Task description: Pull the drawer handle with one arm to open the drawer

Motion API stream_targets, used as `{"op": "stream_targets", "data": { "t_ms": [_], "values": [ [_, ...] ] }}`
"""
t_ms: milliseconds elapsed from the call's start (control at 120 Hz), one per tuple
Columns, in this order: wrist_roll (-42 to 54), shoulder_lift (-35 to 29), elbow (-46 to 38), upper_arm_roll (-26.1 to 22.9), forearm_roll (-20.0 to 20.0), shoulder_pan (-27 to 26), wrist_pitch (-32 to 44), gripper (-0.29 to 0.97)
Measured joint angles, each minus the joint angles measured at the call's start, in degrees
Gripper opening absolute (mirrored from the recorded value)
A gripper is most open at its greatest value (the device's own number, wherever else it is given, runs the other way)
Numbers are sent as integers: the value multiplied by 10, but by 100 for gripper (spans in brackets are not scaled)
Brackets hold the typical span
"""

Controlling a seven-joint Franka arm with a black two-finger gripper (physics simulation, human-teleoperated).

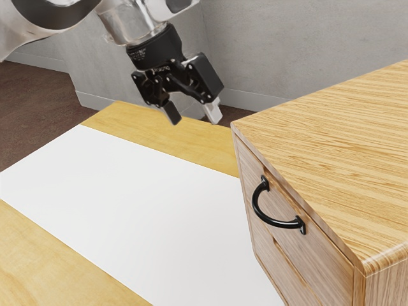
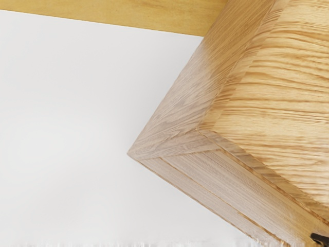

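A light oak drawer cabinet point(image 1: 331, 172) stands at the exterior view's right. Its top drawer front point(image 1: 287, 239) carries a black curved handle point(image 1: 273, 213) and sits flush with the cabinet face. My black gripper point(image 1: 194, 116) hangs in the air up and to the left of the cabinet's near top corner, well apart from the handle. Its two fingers stand apart with nothing between them, so it is open. In the wrist view the cabinet's corner point(image 2: 205, 144) lies below my hand, and a sliver of the handle point(image 2: 320, 238) peeks in beside the drawer front.
A wooden table point(image 1: 44, 268) holds a wide white mat point(image 1: 127, 204) stretching in front of the cabinet. A grey wall point(image 1: 287, 38) and brown floor point(image 1: 32, 108) lie behind. A second drawer front point(image 1: 280, 274) sits under the top one.
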Motion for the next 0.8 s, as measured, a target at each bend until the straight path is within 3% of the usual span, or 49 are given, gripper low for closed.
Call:
{"op": "stream_targets", "data": {
  "t_ms": [108, 300, 433, 800],
  "values": [
    [-24, -72, -111, -35, -7, -11, 40, 68],
    [-74, -203, -284, -79, -12, 47, 142, 68],
    [-125, -190, -296, -121, -14, 48, 189, 68],
    [-230, -161, -257, -124, -16, 49, 191, 68]
  ]
}}
